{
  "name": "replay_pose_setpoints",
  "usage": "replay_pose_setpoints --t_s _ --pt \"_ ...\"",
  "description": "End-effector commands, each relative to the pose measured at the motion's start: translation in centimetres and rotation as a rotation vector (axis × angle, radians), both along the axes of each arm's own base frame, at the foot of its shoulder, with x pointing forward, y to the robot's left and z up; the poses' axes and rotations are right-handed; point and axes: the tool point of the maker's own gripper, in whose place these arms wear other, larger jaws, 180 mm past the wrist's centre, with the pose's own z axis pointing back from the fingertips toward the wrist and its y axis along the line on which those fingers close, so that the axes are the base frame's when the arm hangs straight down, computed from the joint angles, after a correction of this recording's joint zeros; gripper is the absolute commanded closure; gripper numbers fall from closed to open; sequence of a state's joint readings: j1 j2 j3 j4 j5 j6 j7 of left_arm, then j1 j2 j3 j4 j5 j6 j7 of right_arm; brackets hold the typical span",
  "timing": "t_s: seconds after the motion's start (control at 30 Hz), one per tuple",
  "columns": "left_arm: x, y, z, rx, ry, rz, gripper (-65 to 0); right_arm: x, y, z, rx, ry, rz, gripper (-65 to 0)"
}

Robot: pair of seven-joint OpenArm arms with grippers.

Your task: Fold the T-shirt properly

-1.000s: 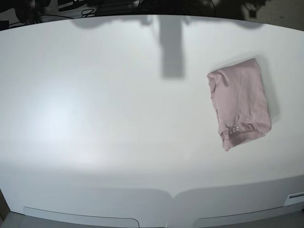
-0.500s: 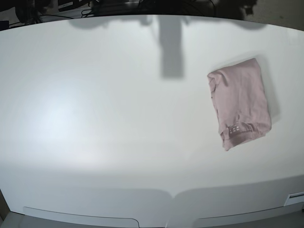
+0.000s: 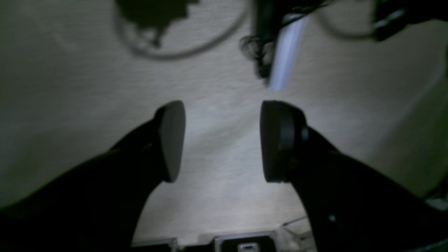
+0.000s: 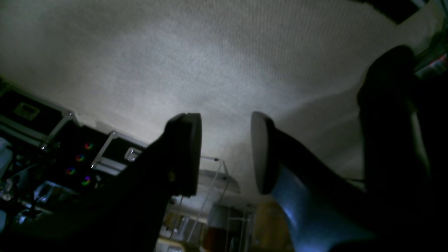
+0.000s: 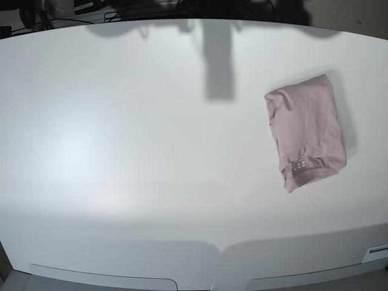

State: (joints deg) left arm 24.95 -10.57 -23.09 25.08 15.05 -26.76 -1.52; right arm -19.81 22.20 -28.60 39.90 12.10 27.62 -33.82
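The dusty-pink T-shirt (image 5: 307, 131) lies folded into a compact rectangle on the right part of the white table (image 5: 133, 145), with small white label marks near its lower edge. Neither arm shows in the base view. In the left wrist view my left gripper (image 3: 222, 140) stands open, its dark pads (image 3: 173, 140) apart with only pale carpet behind them. My right gripper (image 4: 225, 152) is also open and holds nothing, seen against carpet in the right wrist view. The T-shirt appears in neither wrist view.
Dark cables (image 3: 182, 38) and a pale bar (image 3: 285, 52) lie on the carpet ahead of the left gripper. Black equipment cases with coloured lights (image 4: 78, 161) sit left of the right gripper. A shadow (image 5: 218, 60) falls on the table's far middle.
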Motion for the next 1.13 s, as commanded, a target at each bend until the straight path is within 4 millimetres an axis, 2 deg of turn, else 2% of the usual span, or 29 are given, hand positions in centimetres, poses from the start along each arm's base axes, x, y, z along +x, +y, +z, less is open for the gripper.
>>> replay_pose_setpoints --t_s 0.0,0.13,0.4,0.47,0.57,0.63,0.7,0.9,1.1 --pt "0.3 1.1 0.2 0.018 -0.014 -0.005 -33.5 0.2 -0.5 0.1 -0.007 -0.001 0.007 -24.1" --pt "1.6 0.9 0.0 0.013 -0.029 -0.03 -33.5 1.8 -0.5 -0.2 -0.009 -0.022 0.005 -24.1" --pt "1.3 -0.9 -0.1 -0.032 -0.016 -0.13 -33.5 4.1 0.4 -1.0 0.036 -0.124 -0.025 -24.1" --pt "1.4 -1.1 -0.1 -0.038 -0.019 -0.138 -33.5 5.3 0.8 -1.4 0.053 -0.185 -0.042 -24.1" --pt "1.0 -1.4 -0.2 -0.044 -0.005 -0.144 -33.5 8.2 1.0 -2.2 0.05 -0.351 -0.095 -24.1" --pt "0.9 -1.7 -0.2 -0.047 -0.003 -0.141 -33.5 10.2 0.6 -2.6 0.029 -0.476 -0.131 -24.1" --pt "0.8 -2.3 -0.2 -0.057 -0.003 -0.137 -33.5 11.2 0.1 -2.8 0.008 -0.553 -0.168 -24.2" --pt "1.1 -5.3 -0.5 -0.1 -0.015 -0.115 -33.5 11.5 -0.8 -2.9 -0.007 -0.624 -0.228 -24.1" --pt "1.9 -6.1 -0.7 -0.111 -0.034 -0.108 -33.5 12.5 -0.3 -2.8 0.019 -0.673 -0.239 -24.2"
